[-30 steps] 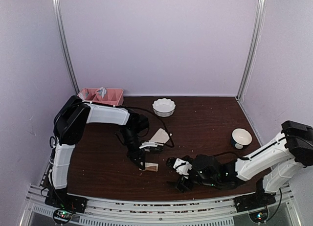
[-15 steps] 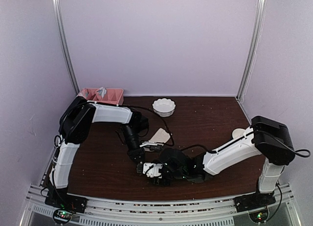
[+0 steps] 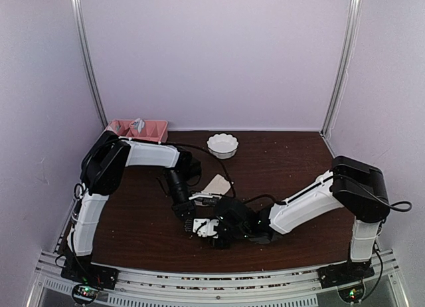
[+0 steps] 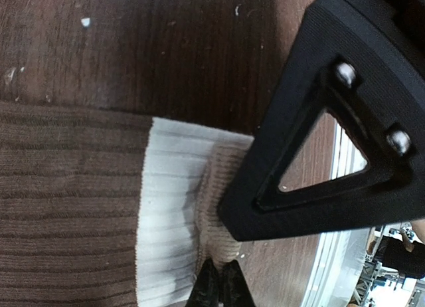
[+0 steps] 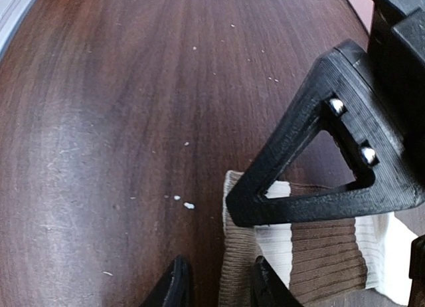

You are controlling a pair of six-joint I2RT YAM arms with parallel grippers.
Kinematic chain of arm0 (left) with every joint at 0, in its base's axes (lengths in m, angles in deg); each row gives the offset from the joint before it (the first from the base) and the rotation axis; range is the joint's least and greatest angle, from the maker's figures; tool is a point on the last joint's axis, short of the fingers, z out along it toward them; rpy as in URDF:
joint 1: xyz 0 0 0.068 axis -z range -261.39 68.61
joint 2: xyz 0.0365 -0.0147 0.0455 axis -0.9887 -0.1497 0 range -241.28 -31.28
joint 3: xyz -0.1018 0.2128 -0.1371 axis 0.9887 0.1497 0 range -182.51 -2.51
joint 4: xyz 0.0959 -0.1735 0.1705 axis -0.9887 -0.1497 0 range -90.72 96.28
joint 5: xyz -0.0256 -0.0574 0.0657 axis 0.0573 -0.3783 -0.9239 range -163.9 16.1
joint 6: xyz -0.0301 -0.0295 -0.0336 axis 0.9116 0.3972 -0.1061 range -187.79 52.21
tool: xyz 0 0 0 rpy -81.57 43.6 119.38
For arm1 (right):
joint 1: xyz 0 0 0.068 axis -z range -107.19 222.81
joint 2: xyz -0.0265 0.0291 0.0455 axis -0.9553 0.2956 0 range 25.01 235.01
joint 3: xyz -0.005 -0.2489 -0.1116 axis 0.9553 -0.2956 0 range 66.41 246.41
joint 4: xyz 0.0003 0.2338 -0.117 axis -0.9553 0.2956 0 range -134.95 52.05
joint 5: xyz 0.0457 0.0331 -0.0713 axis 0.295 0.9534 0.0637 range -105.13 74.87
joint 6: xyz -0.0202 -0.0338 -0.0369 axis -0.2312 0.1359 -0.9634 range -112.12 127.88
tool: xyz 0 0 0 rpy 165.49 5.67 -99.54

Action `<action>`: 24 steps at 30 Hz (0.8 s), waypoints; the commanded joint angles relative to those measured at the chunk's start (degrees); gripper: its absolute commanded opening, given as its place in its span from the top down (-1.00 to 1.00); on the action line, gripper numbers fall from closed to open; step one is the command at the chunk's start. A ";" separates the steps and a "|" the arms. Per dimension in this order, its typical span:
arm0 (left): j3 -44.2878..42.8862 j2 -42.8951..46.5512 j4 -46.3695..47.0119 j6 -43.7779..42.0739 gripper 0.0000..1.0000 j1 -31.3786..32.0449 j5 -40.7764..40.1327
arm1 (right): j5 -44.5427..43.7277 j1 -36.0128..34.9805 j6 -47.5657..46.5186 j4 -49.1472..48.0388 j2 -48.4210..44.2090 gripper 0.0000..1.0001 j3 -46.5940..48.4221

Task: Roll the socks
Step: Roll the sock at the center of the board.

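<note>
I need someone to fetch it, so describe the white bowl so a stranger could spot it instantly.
Start at the dark wooden table and look to its far edge, about midway across. The white bowl stands there, right of the pink tray and beyond the pale sock. Its round shape and scalloped rim set it apart from both.

The patched sock [image 4: 66,207] is dark brown ribbed knit with a white ribbed band. The plain sock [image 4: 222,181] is tan. The table [image 5: 99,121] is dark reddish-brown woodgrain flecked with white. The bowl [image 3: 222,145] is white and the tray [image 3: 154,129] is pink.
</note>
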 commanded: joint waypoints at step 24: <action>17.17 23.50 19.30 1.08 0.41 -4.05 -4.71 | 33.96 10.89 28.88 13.86 5.18 1.00 6.28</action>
